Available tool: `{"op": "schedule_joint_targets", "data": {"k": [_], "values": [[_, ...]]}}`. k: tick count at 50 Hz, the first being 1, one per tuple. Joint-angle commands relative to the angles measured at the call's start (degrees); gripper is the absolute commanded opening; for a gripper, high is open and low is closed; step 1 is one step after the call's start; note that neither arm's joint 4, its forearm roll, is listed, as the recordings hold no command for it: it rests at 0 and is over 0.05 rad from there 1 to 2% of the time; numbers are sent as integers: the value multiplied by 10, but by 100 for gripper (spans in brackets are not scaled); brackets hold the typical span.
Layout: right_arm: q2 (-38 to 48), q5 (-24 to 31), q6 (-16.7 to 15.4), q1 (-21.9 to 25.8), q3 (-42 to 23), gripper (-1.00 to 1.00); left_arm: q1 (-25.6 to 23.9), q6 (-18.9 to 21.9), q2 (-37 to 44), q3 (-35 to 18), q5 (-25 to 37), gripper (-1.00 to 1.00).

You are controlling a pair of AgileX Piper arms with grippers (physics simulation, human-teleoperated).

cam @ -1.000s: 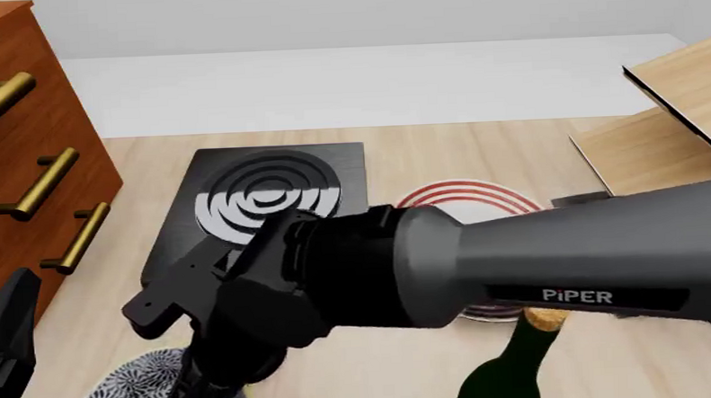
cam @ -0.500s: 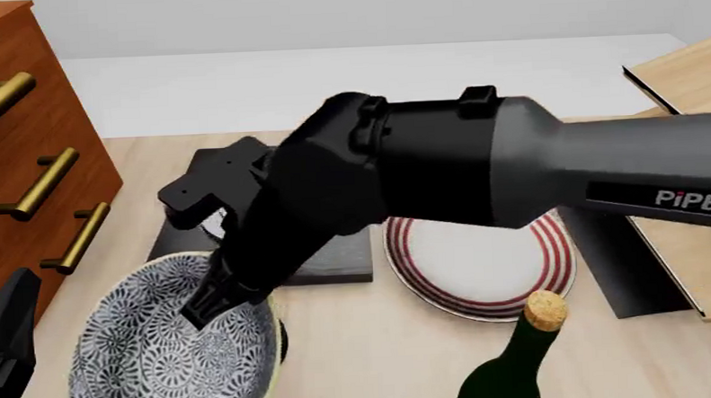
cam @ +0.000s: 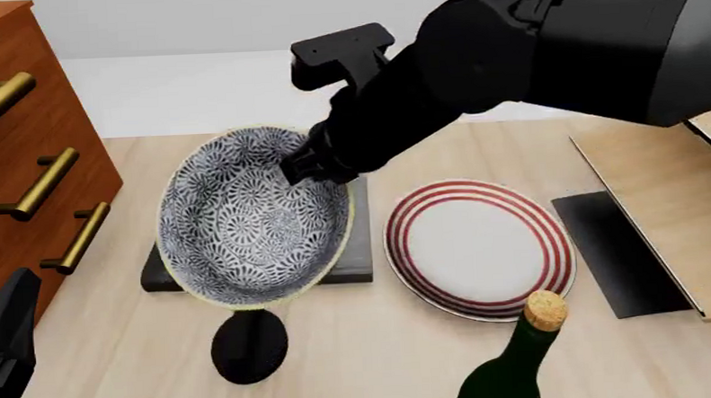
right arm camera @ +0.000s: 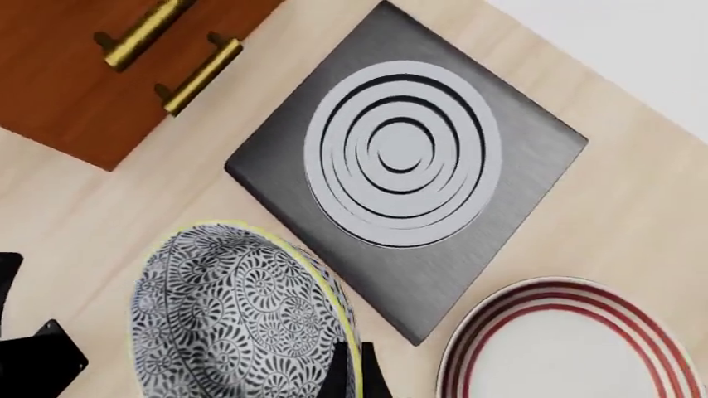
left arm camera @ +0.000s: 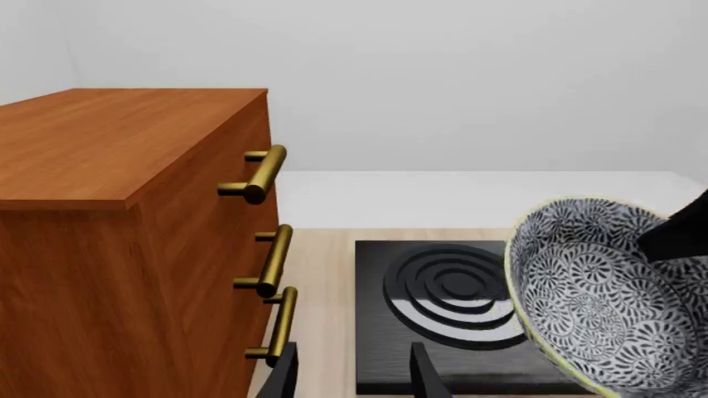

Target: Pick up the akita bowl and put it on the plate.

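Observation:
The akita bowl (cam: 249, 226), patterned dark blue-grey and white inside with a pale rim, hangs tilted in the air over the black slab. My right gripper (cam: 308, 170) is shut on its far rim; the right wrist view shows the fingers (right arm camera: 351, 375) pinching the rim of the bowl (right arm camera: 221, 323). The plate (cam: 478, 248), white with red rings, lies flat on the table to the right of the bowl, also in the right wrist view (right arm camera: 575, 348). My left gripper (left arm camera: 354, 371) is open and holds nothing, low at the table's front left (cam: 5, 345). The bowl (left arm camera: 603, 307) shows in its view.
A black square slab (cam: 360, 244) with grey rings lies under the bowl. A wooden drawer cabinet (cam: 18, 160) with brass handles stands at the left. A corked bottle (cam: 519, 363) stands near the front, right of centre. A wooden structure (cam: 666, 149) fills the right side.
My right arm has risen and swung away from the front left, carrying the bowl up from the table to above the black slab. The plate is now uncovered. The left gripper has not moved.

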Motion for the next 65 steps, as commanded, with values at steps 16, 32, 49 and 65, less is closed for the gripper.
{"op": "schedule_joint_targets", "data": {"k": [16,32,49,65], "values": [[-91,-53,47,-155,116,-100,0,0,0,0,0,100],[-129,-110,76,-239,208,-100,0,0,0,0,0,100],[-181,-165,101,-303,325,-100,0,0,0,0,0,100],[-166,-226,112,-348,391,-100,0,0,0,0,0,100]]}}
